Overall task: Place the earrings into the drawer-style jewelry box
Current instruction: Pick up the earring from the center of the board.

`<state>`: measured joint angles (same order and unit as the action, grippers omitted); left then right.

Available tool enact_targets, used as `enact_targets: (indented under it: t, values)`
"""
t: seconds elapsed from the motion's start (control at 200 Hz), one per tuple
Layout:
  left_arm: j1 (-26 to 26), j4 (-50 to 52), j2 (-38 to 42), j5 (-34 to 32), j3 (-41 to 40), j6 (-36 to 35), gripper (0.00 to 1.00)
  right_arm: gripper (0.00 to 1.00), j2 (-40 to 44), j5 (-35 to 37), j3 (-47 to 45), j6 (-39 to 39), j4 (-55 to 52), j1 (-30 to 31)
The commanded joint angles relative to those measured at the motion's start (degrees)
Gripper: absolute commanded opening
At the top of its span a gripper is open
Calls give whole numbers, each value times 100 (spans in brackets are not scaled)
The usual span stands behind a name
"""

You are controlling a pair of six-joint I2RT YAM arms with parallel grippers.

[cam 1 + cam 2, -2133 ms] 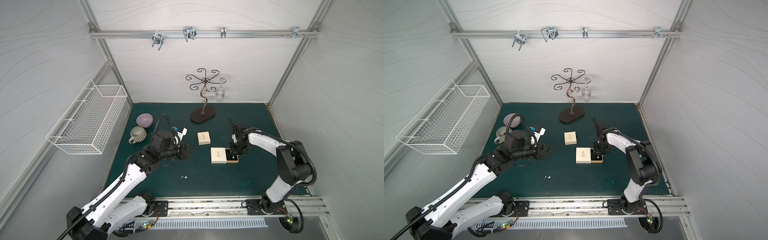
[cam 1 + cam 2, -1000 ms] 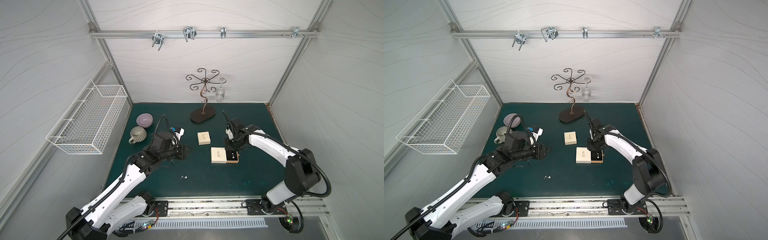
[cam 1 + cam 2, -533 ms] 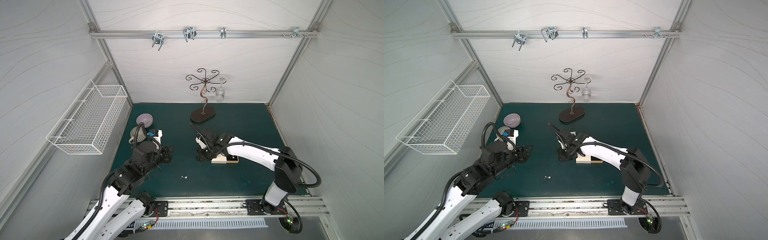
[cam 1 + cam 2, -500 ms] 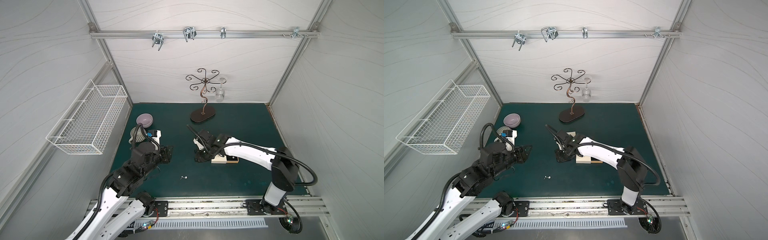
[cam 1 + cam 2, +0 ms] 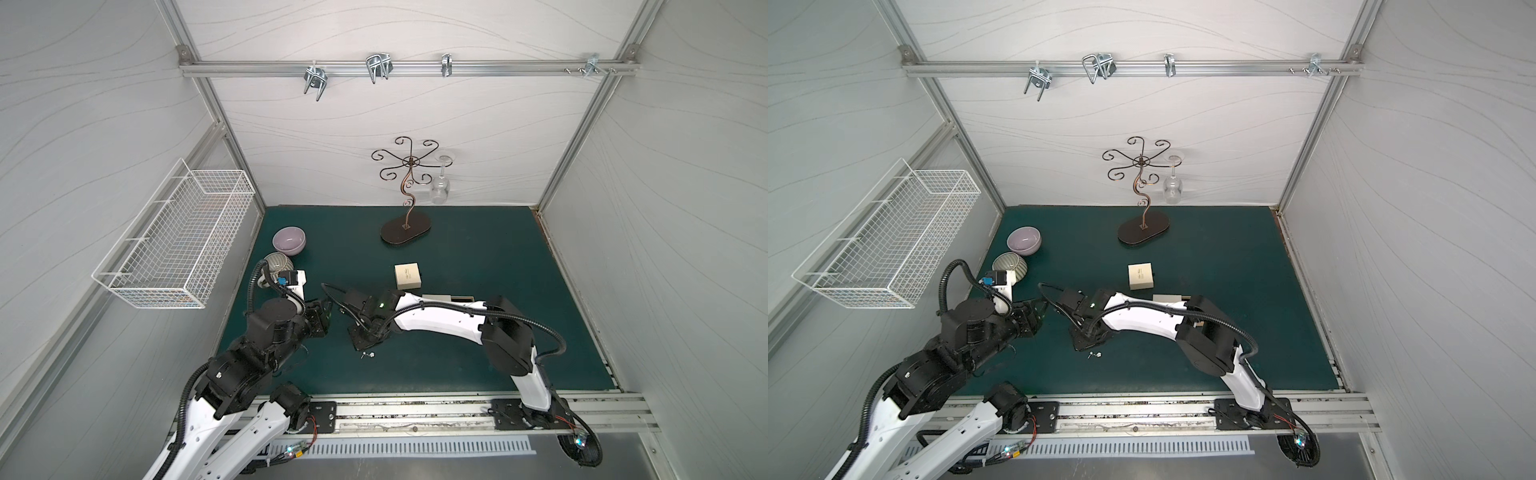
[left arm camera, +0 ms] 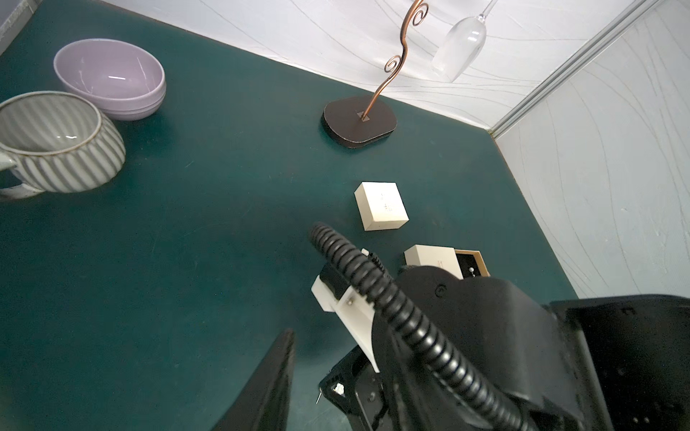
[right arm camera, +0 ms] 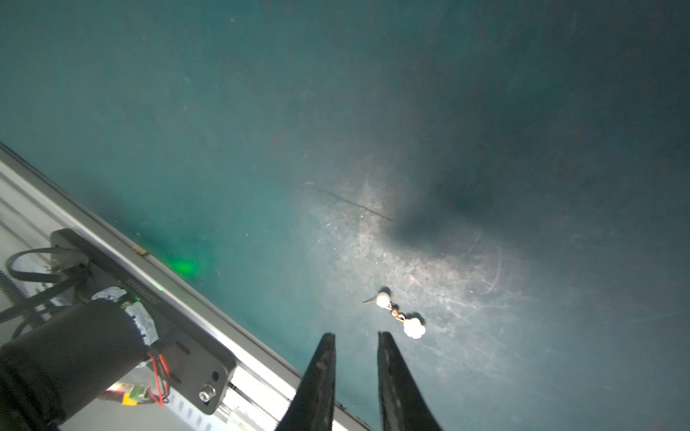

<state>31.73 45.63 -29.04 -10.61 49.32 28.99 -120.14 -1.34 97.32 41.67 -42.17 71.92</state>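
Ahead of the right tool [image 5: 365,345], in both top views, an earring [image 5: 368,354] lies on the surface [image 5: 457,374], with the drawer box [image 5: 437,298] well behind. The left wrist view shows that drawer open; whether the left tool [image 5: 326,311] is clenched is unclear. The right wrist view shows the right tool parted and empty beside the earring. Pickup looks due, needing a sideways nudge, then descent.

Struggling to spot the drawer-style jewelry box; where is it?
In both top views the jewelry box lies mid-mat behind the right arm, near the closed box.
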Motion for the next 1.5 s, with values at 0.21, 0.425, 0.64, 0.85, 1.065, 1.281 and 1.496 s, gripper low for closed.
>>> enact_targets:
  t: [0.21, 0.425, 0.64, 0.85, 1.065, 1.281, 1.496]
  values:
    - [-18, -167, 161, -2, 97, -60, 45, 25, -375, 386, 235, 228, -519, 118]
    - [-17, -155, 266, 14, 25, -52, 46, 26, -571, 348, 386, 245, -629, 184]
    - [-20, -133, 318, -37, 34, -52, 47, 25, -700, 327, 411, 295, -696, 230]
    - [-18, -182, 474, 28, 79, -112, 47, 24, -688, 325, 359, 326, -691, 259]
    - [-23, -178, 572, 15, 113, -191, 48, 23, -673, 334, 327, 344, -679, 257]
    - [-20, -189, 575, 103, 96, -184, 48, 23, -704, 432, 369, 348, -735, 257]
    - [-22, -181, 599, 139, 86, -197, 48, 23, -757, 453, 439, 325, -745, 252]
